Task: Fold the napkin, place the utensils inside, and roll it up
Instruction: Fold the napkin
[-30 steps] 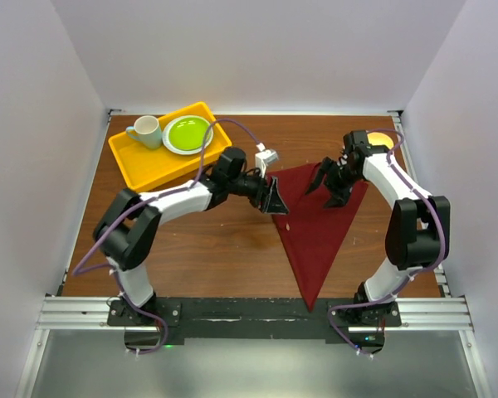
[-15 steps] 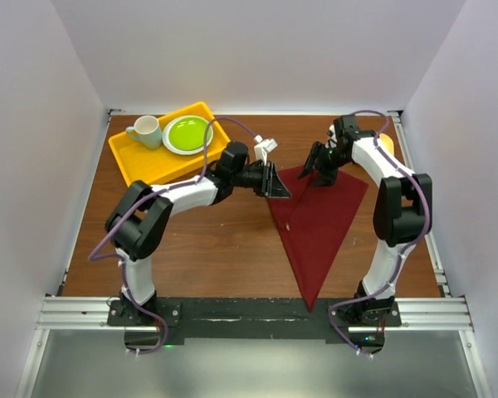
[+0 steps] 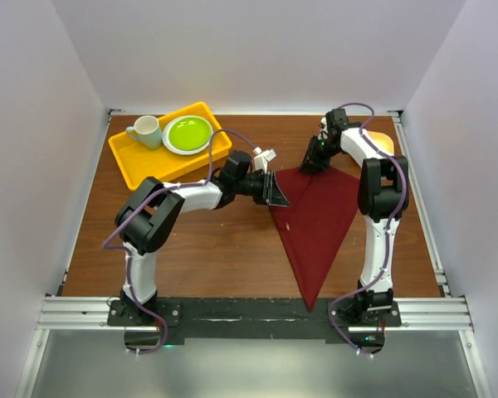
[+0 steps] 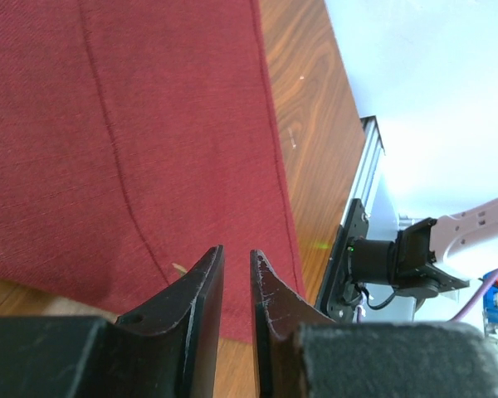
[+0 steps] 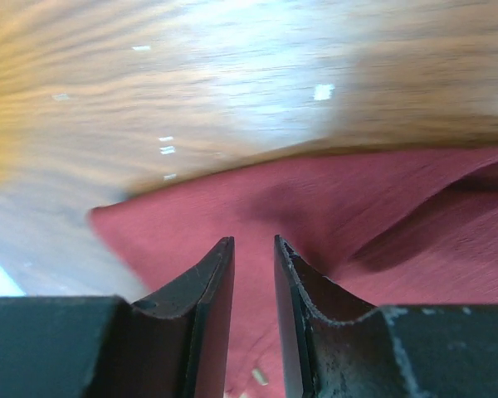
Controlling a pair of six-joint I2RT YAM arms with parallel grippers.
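The maroon napkin (image 3: 315,224) lies flat on the wooden table as a triangle, its long tip pointing at the near edge. My left gripper (image 3: 278,192) sits at the napkin's back left corner. In the left wrist view its jaws (image 4: 236,249) stand a narrow gap apart over the napkin (image 4: 149,124), nothing between them. My right gripper (image 3: 309,164) hovers at the napkin's back edge. In the right wrist view it (image 5: 253,239) is also narrowly open above the cloth (image 5: 357,215), which has a raised crease to the right. The utensils are out of view.
A yellow tray (image 3: 141,162) at the back left holds a green plate (image 3: 187,133) and a pale cup (image 3: 146,131). An orange-yellow round thing (image 3: 383,143) shows partly behind the right arm at the back right. White walls close in the table.
Both grippers' jaws have narrowed from wide open. The right gripper has moved back and left, from over the napkin to its back edge. The left gripper has shifted slightly lower.
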